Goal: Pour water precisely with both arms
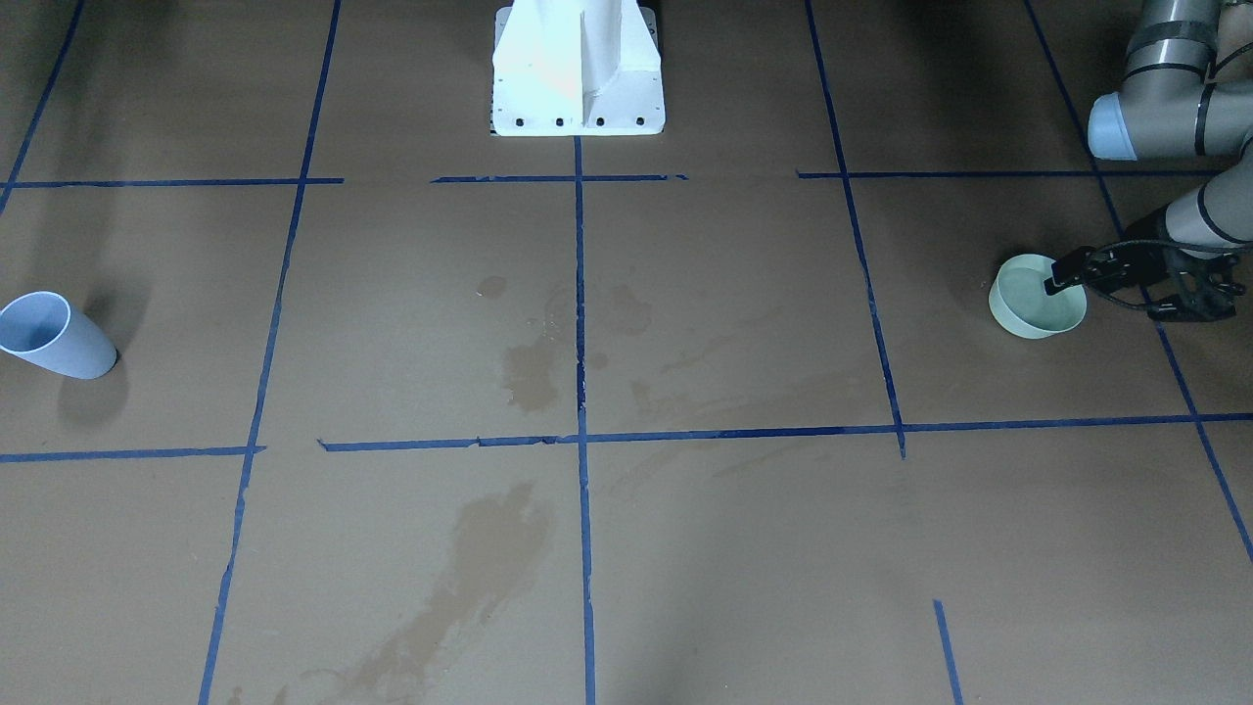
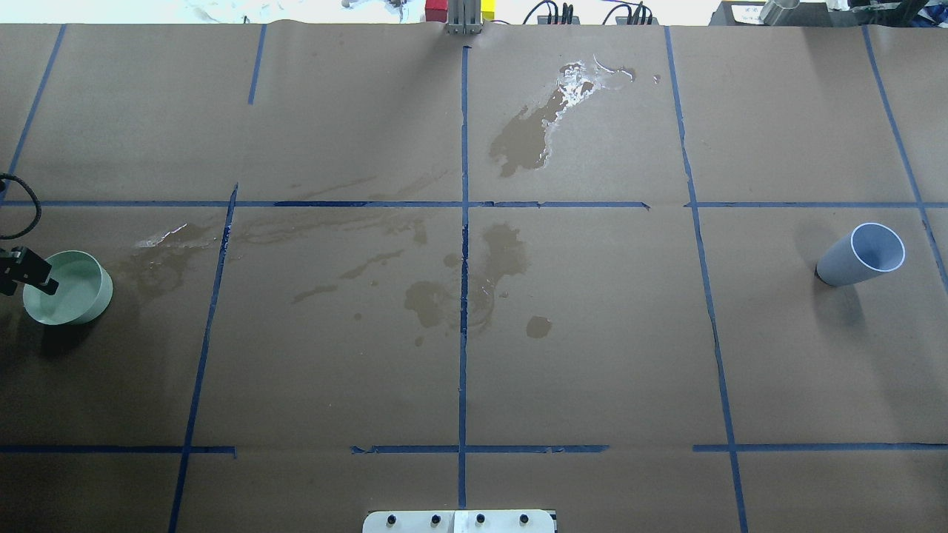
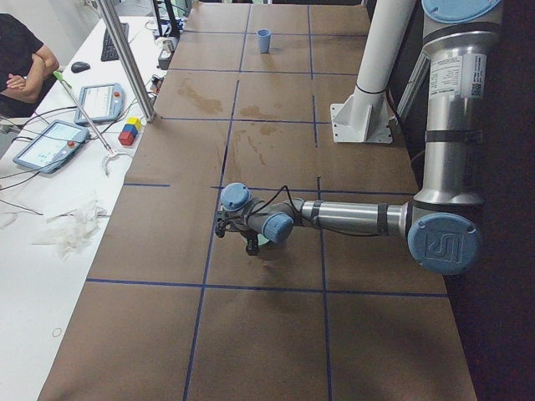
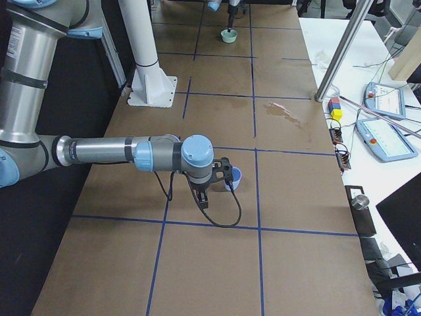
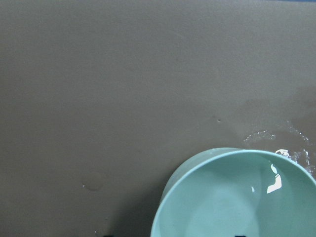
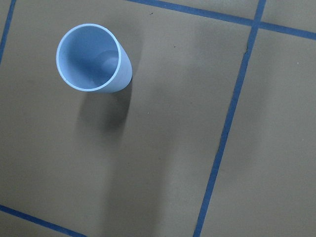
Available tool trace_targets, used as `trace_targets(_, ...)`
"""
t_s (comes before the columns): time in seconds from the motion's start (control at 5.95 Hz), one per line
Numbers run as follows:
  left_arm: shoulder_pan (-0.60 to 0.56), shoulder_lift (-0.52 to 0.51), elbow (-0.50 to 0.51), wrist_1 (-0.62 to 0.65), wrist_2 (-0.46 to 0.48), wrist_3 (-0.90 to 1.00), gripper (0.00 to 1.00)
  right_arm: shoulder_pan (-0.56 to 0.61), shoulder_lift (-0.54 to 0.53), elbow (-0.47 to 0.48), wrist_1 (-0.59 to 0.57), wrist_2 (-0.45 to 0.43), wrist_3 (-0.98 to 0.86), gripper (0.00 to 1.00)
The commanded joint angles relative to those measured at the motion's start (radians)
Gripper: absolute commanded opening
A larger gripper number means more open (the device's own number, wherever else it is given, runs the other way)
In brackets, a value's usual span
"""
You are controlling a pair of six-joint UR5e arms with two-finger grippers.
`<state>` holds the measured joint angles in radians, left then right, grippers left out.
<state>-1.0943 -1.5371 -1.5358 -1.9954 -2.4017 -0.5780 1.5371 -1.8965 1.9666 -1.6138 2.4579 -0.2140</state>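
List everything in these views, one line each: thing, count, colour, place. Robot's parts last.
table: one, brown paper cover, fills the scene
tape lines: many, blue, grid across the table
wet stains: several, dark brown, mostly mid-table
bowl: one, pale green, robot's left end
water: clear, in the bowl
cup: one, light blue, robot's right end
pedestal: one, white, robot's edge, centre
tablets: two, grey, white side bench
blocks: small stack, red, yellow, blue, side bench
person: one, dark top, at the bench
left arm: grey-silver, blue caps; left claw black, open astride the bowl's rim
right arm: same colours; right claw beside the cup, open
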Motion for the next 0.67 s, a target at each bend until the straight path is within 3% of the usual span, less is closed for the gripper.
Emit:
trace_targets(0.0,0.001,-0.006,0.026,-0.002,0.0,0.003,0.6,0.0,0.005,0.002,0.0,0.0,0.001,1.0)
trace_targets(0.34,0.002,-0.011,0.028,-0.006,-0.001,0.003,0.35,-0.002,0.004,-0.002,0.035,0.003,0.004,1.0)
trace_targets(0.5,0.002,-0.012,0.028,-0.006,-0.001,0.003,0.08,-0.003,0.004,-0.002,0.037,0.003,0.005,1.0)
